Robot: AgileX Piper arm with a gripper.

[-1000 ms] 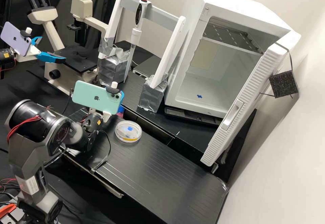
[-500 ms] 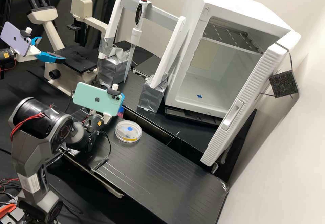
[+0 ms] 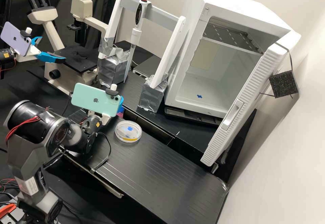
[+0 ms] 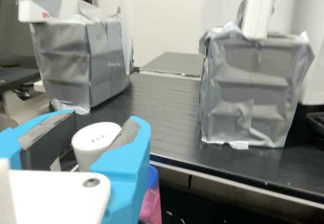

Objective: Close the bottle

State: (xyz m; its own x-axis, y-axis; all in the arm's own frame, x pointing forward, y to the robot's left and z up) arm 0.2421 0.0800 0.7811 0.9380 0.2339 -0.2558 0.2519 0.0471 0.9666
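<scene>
My gripper (image 3: pixel 121 104) is partly hidden behind the green phone, above the bench's back edge. In the wrist view the gripper (image 4: pixel 99 131) is shut on a white cap (image 4: pixel 92 142), a grey pad at each side of it. The cap leans a little, its printed top facing up; what lies below it is hidden by the fingers. Close beside the right-hand finger stands a bottle with pink contents (image 4: pixel 150 203) and a blue part at its top (image 4: pixel 153 177). A bit of that pink bottle (image 3: pixel 120 114) shows below the gripper in the high view.
A round clear dish (image 3: pixel 128 131) lies on the black bench (image 3: pixel 152 170) near the gripper. Behind are two taped grey blocks (image 3: pixel 113 69) bearing a white frame with a pipette (image 3: pixel 136 34), a microscope (image 3: pixel 57 71), and a white cabinet (image 3: pixel 189 92) with its door ajar. A cable hangs off the wrist.
The arm's elbow and forearm shifted slightly right, then back left. The phone and gripper dipped a little and ended slightly lower. The dish stayed put.
</scene>
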